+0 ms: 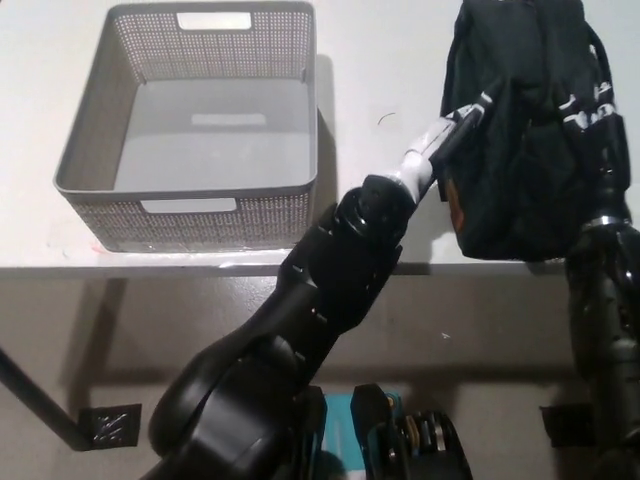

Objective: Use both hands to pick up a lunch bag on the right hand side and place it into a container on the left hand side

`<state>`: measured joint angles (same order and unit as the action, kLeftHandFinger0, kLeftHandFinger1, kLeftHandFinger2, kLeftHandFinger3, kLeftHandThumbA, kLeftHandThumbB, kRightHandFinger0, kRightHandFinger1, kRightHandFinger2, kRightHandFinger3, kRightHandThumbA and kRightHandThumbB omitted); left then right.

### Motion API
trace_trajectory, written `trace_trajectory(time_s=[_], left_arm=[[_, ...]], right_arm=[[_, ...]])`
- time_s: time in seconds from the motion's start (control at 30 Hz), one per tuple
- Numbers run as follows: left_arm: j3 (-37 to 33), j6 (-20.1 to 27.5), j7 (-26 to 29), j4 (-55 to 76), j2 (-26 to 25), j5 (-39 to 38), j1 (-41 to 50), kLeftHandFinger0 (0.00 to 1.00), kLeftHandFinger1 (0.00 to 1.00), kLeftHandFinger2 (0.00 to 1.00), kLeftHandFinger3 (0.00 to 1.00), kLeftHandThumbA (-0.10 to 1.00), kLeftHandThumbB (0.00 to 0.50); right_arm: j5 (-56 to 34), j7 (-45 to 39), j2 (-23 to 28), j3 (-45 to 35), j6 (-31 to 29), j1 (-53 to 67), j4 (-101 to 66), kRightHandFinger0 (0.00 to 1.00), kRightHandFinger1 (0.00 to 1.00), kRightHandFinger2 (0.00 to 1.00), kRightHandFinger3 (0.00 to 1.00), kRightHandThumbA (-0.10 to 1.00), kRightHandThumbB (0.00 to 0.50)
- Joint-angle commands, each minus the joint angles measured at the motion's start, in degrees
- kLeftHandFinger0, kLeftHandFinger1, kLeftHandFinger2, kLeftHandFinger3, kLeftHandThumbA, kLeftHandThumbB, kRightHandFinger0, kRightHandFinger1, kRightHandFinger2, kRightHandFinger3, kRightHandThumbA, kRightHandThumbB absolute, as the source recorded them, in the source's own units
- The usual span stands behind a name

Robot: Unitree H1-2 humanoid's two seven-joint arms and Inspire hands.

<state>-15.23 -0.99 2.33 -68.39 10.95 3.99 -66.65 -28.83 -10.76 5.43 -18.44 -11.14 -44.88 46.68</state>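
Note:
The dark lunch bag [525, 140] stands at the right of the white table, its handle at the top. My left hand [468, 118] reaches across from the lower left and presses flat against the bag's left side. On the bag's right side lies my right hand [598, 105], with its fingers spread over the fabric. The bag is squeezed between the two hands and looks pinched and slightly tilted. I cannot tell whether its base still touches the table. The grey mesh basket [190, 192] sits at the left with nothing inside.
The table's front edge [150, 268] runs just below the basket and the bag, with floor beyond it. Bare tabletop [380, 90] separates the basket from the bag. My left forearm [340, 270] crosses the table edge.

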Motion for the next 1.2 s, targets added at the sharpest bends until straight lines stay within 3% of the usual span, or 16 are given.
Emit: trace_trajectory(time_s=[0.0,0.03,0.13,0.2,0.37,0.47,0.57,0.63,0.7,0.83,1.0,1.17], left_arm=[[-3.2,0.1,1.6,0.7,1.9,5.6,-0.4,1.00,1.00,1.00,1.00,1.00,0.334],[-2.5,0.5,2.0,0.4,1.6,4.7,-0.1,1.00,1.00,1.00,1.00,1.00,0.341],[-1.3,0.2,2.6,0.4,1.4,3.9,-0.2,1.00,1.00,1.00,1.00,1.00,0.379],[-0.3,-0.2,2.8,1.3,1.4,3.2,-0.1,1.00,1.00,1.00,1.00,1.00,0.373],[0.9,-1.1,3.0,2.2,0.8,3.1,-1.3,1.00,1.00,1.00,1.00,1.00,0.376],[0.6,-3.3,2.8,2.9,0.9,3.6,-2.2,1.00,1.00,1.00,1.00,1.00,0.371],[-0.2,-4.8,2.5,3.4,1.2,4.4,-3.1,1.00,1.00,1.00,1.00,1.00,0.332],[0.2,-4.5,2.6,3.2,1.2,4.0,-3.7,1.00,1.00,1.00,1.00,1.00,0.319],[0.9,-3.8,2.6,4.2,0.9,3.4,-4.1,1.00,1.00,1.00,1.00,1.00,0.303],[0.8,-4.7,2.2,5.3,0.2,3.9,-5.7,1.00,1.00,1.00,1.00,1.00,0.302],[0.8,-6.0,1.9,5.5,-1.0,4.1,-8.7,1.00,1.00,1.00,1.00,1.00,0.303],[0.8,-6.7,1.8,5.1,-0.8,4.2,-11.4,1.00,1.00,1.00,1.00,1.00,0.294]], right_arm=[[0.3,-3.7,-6.2,4.2,6.8,-1.1,1.2,1.00,1.00,1.00,1.00,1.00,0.195],[-0.9,-4.1,-7.1,4.0,8.2,-1.7,1.1,1.00,1.00,1.00,1.00,1.00,0.202],[-2.6,-3.6,-8.3,3.1,8.9,-2.4,0.7,1.00,1.00,1.00,1.00,1.00,0.146],[-3.0,-3.0,-8.7,3.2,9.1,-2.2,-0.4,1.00,1.00,1.00,1.00,1.00,0.126],[-4.1,-2.9,-8.9,3.2,9.3,-4.1,-0.7,1.00,1.00,1.00,1.00,1.00,0.131],[-4.3,-1.9,-8.8,3.1,9.5,-4.2,-1.9,1.00,1.00,1.00,1.00,1.00,0.165],[-4.7,-0.4,-8.7,2.7,9.9,-4.2,-3.6,1.00,1.00,1.00,1.00,1.00,0.193],[-4.7,0.2,-8.6,2.9,10.0,-4.7,-4.0,1.00,1.00,1.00,1.00,1.00,0.182],[-4.5,0.7,-8.4,2.6,9.1,-6.0,-3.2,1.00,1.00,1.00,1.00,1.00,0.098],[-4.2,3.8,-8.4,2.4,9.8,-7.5,-5.0,1.00,1.00,1.00,1.00,1.00,0.034],[-4.3,5.5,-8.2,2.1,10.1,-10.8,-5.0,1.00,1.00,1.00,1.00,1.00,0.077],[-3.1,5.9,-6.7,2.6,9.8,-12.3,-5.9,1.00,1.00,1.00,1.00,1.00,0.083]])
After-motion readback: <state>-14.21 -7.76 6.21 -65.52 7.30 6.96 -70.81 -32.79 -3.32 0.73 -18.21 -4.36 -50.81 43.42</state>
